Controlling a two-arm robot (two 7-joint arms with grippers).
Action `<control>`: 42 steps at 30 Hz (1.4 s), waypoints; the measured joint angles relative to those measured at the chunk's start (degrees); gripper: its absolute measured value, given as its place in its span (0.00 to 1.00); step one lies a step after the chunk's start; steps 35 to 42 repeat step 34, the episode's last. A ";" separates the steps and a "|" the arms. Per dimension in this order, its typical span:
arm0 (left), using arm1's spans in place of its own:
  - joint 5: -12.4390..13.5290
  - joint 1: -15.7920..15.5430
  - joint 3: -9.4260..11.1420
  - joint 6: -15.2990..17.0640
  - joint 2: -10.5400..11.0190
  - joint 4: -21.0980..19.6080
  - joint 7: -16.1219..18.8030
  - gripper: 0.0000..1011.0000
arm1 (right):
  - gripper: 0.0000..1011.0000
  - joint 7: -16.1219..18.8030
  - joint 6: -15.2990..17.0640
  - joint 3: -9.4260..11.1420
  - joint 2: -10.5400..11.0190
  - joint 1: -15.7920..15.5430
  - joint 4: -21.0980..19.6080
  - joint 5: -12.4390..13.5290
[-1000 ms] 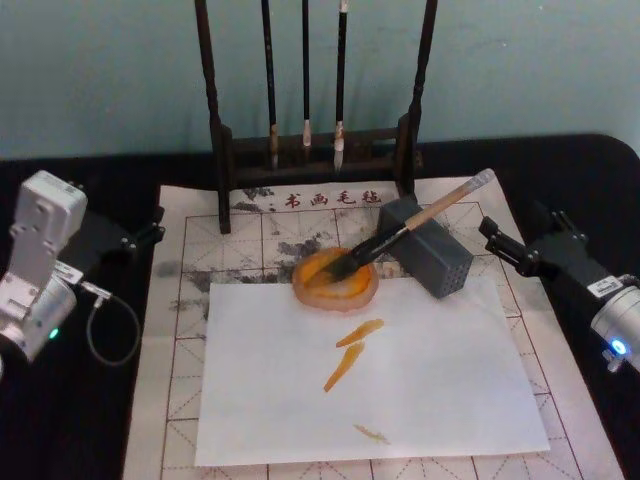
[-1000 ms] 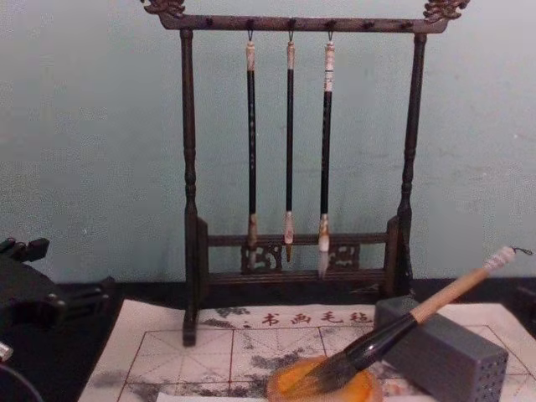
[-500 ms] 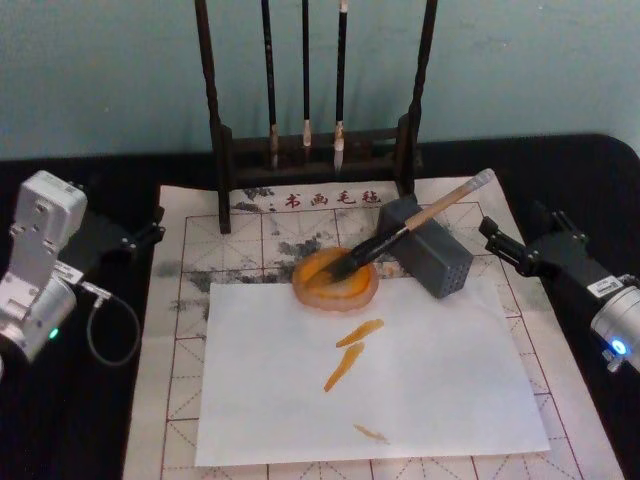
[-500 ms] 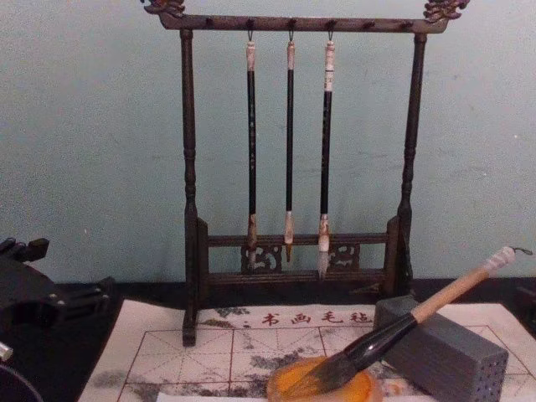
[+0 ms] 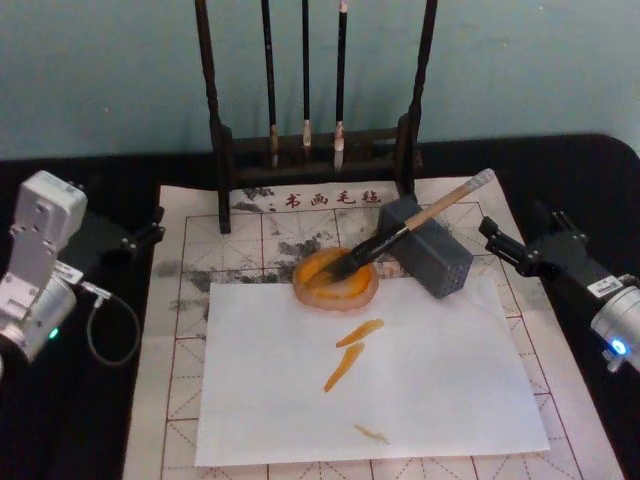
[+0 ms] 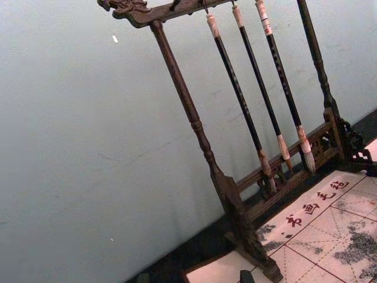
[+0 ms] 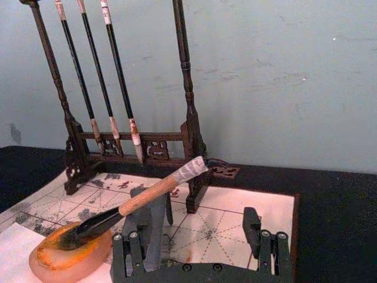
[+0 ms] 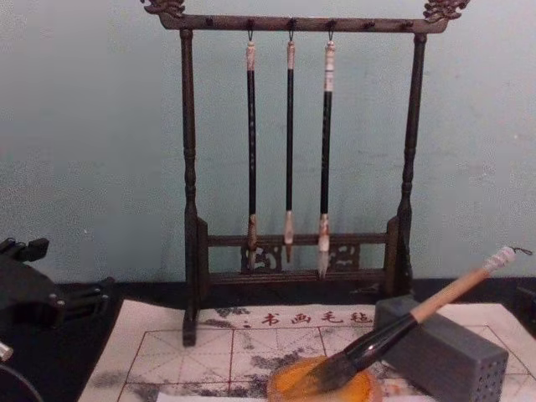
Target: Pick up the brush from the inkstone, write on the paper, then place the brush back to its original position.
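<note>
The brush (image 5: 400,232) lies at a slant, its dark bristles on the orange inkstone (image 5: 325,292) and its pale handle propped on a grey block (image 5: 437,262). The right wrist view shows the brush (image 7: 141,200) just ahead of my right gripper (image 7: 200,250), which is open and holds nothing. That right gripper (image 5: 515,237) sits right of the block, apart from the brush. My left gripper (image 5: 150,226) rests open at the left edge of the paper (image 5: 190,300), a red-gridded sheet with ink smudges. A plain white sheet (image 5: 420,380) with orange strokes lies on it.
A dark wooden stand (image 5: 310,150) with three thin hanging brushes stands at the back, behind the row of red characters (image 5: 330,198). The table around the paper is black cloth (image 5: 80,420). A teal wall closes off the far side.
</note>
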 joint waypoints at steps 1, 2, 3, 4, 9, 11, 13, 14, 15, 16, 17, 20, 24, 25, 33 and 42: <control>0.00 0.00 0.00 0.00 0.00 0.00 0.00 0.99 | 0.99 0.00 0.00 0.00 0.00 0.00 0.00 0.00; 0.00 0.00 0.00 0.00 0.00 0.00 0.00 0.99 | 0.99 0.00 0.00 0.00 0.00 0.00 0.00 0.00; 0.00 0.00 0.00 0.00 0.00 0.00 0.00 0.99 | 0.99 0.00 0.00 0.00 0.00 0.00 0.00 0.00; 0.00 0.00 0.00 0.00 0.00 0.00 0.00 0.99 | 0.99 0.00 0.00 0.00 0.00 0.00 0.00 0.00; 0.00 0.00 0.00 0.00 0.00 0.00 0.00 0.99 | 0.99 0.00 0.00 0.00 0.00 0.00 0.00 0.00; 0.00 0.00 0.00 0.00 0.00 0.00 0.00 0.99 | 0.99 0.00 0.00 0.00 0.00 0.00 0.00 0.00; 0.00 0.00 0.00 0.00 0.00 0.00 0.00 0.99 | 0.99 0.00 0.00 0.00 0.00 0.00 0.00 0.00; 0.00 0.00 0.00 0.00 0.00 0.00 0.00 0.99 | 0.99 0.00 0.00 0.00 0.00 0.00 0.00 0.00; 0.00 0.00 0.00 0.00 0.00 0.00 0.00 0.99 | 0.99 0.00 0.00 0.00 0.00 0.00 0.00 0.00; 0.00 0.00 0.00 0.00 0.00 0.00 0.00 0.99 | 0.99 0.00 0.00 0.00 0.00 0.00 0.00 0.00; 0.00 0.00 0.00 0.00 0.00 0.00 0.00 0.99 | 0.99 0.00 0.00 0.00 0.00 0.00 0.00 0.00; 0.00 0.00 0.00 0.00 0.00 0.00 0.00 0.99 | 0.99 0.00 0.00 0.00 0.00 0.00 0.00 0.00; 0.00 0.00 0.00 0.00 0.00 0.00 0.00 0.99 | 0.99 0.00 0.00 0.00 0.00 0.00 0.00 0.00; 0.00 0.00 0.00 0.00 0.00 0.00 0.00 0.99 | 0.99 0.00 0.00 0.00 0.00 0.00 0.00 0.00; 0.00 0.00 0.00 0.00 0.00 0.00 0.00 0.99 | 0.99 0.00 0.00 0.00 0.00 0.00 0.00 0.00; 0.00 0.00 0.00 0.00 0.00 0.00 0.00 0.99 | 0.99 0.00 0.00 0.00 0.00 0.00 0.00 0.00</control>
